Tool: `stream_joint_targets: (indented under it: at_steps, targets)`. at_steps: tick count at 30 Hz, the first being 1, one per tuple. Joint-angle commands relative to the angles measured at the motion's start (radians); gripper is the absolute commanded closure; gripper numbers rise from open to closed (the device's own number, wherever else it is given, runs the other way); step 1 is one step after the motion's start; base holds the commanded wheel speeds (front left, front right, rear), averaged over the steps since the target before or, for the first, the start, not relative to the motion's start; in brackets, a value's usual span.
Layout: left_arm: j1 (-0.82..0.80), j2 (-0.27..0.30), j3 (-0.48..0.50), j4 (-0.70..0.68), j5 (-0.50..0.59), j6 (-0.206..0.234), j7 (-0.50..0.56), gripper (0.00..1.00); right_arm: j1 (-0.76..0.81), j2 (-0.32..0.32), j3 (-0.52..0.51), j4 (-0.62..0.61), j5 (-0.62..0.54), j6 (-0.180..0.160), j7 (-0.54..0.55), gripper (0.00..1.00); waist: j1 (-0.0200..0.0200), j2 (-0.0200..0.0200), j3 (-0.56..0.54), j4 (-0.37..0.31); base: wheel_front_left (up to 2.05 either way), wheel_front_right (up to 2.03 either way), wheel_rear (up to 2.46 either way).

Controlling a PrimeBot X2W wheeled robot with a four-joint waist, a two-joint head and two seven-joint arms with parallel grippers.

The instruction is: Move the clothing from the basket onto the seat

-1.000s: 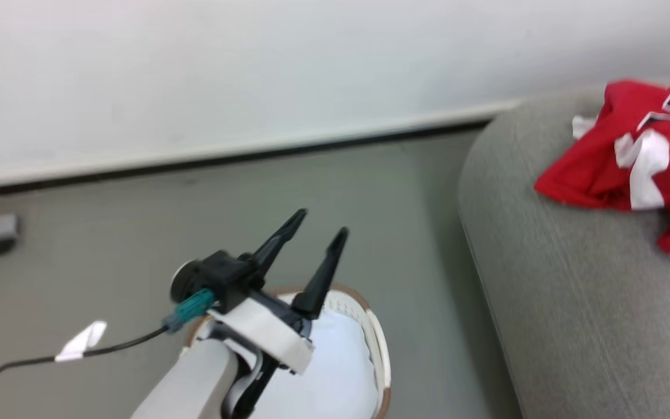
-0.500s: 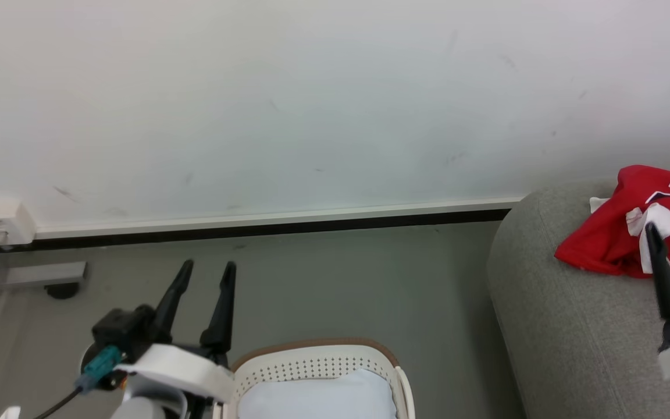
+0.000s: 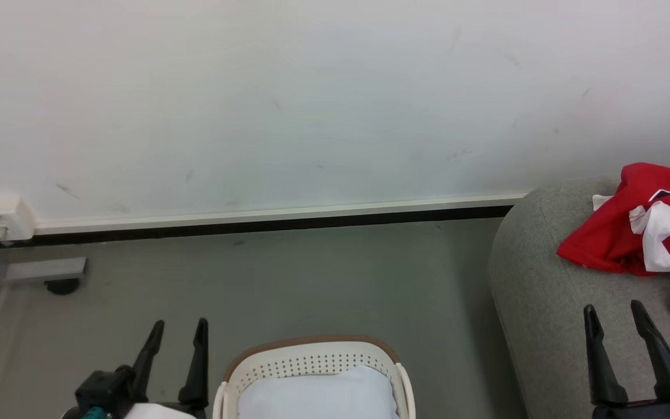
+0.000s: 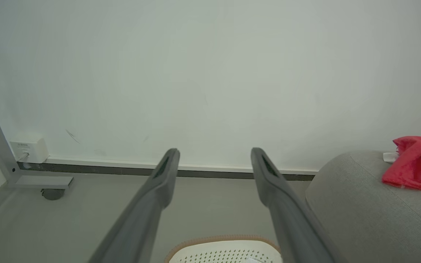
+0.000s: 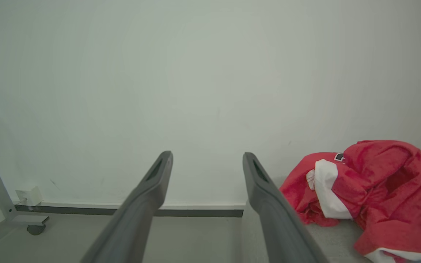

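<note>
Your left gripper (image 3: 179,325) sits at 7 o'clock in the head view. Its two long dark fingers are parted with a clear gap, holding nothing and touching nothing, just left of the cream-white perforated plastic basket with the brown rim (image 3: 312,342) at 6 o'clock. Inside the basket lies a plain pale blue-white cloth (image 3: 317,396).

Your right gripper (image 3: 612,308) is at 4 o'clock, jaws spread about the same and empty, over the front part of the large light grey fabric seat (image 3: 544,302). The head view can't tell you if it touches the fabric.

The red jersey with white trim (image 3: 643,233) lies crumpled on the seat at 3 o'clock, apart from the right fingertips, at their 1 o'clock. Black lettering shows at its top fold but can't be read.

The grey floor (image 3: 312,279) runs to the white wall (image 3: 312,87), with a grey metal foot on a caster (image 3: 44,270) at 9 o'clock.
</note>
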Motion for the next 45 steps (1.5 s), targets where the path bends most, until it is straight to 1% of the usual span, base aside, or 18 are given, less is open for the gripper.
stream_joint_targets:
  at_steps: [1, 5, 14, 35, 38, 39, 42, 45]
  targets:
    - [0.017, -0.005, 0.009, 0.010, 0.021, -0.007, -0.001, 0.00, 0.009, 0.008, 0.008, 0.005, 0.008, -0.002, -0.003, 0.00, 0.0002, 0.0000, 0.003, -0.001, 0.00, 0.00, 0.00]
    - [0.017, -0.018, 0.020, 0.020, 0.044, -0.016, -0.001, 0.00, -0.003, 0.011, 0.032, 0.033, 0.018, -0.002, -0.003, 0.00, 0.0002, 0.0000, 0.009, -0.001, 0.00, 0.00, 0.00]
    - [0.000, -0.028, 0.024, 0.028, 0.063, -0.024, -0.001, 0.00, -0.037, 0.007, 0.050, 0.069, 0.031, -0.002, -0.003, 0.00, 0.0002, 0.0000, 0.016, 0.004, 0.00, 0.00, 0.00]
    - [-0.003, -0.032, 0.008, 0.029, 0.047, -0.026, -0.001, 0.00, -0.049, 0.016, 0.064, 0.088, 0.038, -0.002, -0.003, 0.00, 0.0002, 0.0000, 0.015, 0.007, 0.00, 0.00, 0.00]
    - [-0.005, -0.032, 0.002, 0.038, 0.029, -0.026, -0.001, 0.00, -0.046, 0.017, 0.064, 0.090, 0.036, -0.002, -0.003, 0.00, 0.0002, 0.0000, 0.014, 0.009, 0.00, 0.00, 0.00]
    - [0.001, -0.035, 0.000, 0.037, 0.031, -0.024, 0.000, 1.00, -0.037, 0.018, 0.064, 0.086, 0.034, 0.000, 0.000, 1.00, 0.0002, 0.0000, 0.014, 0.009, 0.00, 0.00, 0.00]
    - [0.012, -0.039, -0.002, 0.057, 0.023, -0.023, 0.003, 1.00, -0.025, 0.024, 0.066, 0.104, 0.041, 0.000, 0.003, 1.00, 0.0002, 0.0000, 0.014, 0.009, 0.00, 0.00, 0.00]
    - [0.008, -0.038, 0.006, 0.056, -0.038, -0.023, 0.020, 1.00, -0.027, 0.027, 0.060, 0.105, 0.097, 0.000, 0.016, 1.00, 0.0002, 0.0000, 0.014, 0.009, 0.00, 0.00, 0.00]
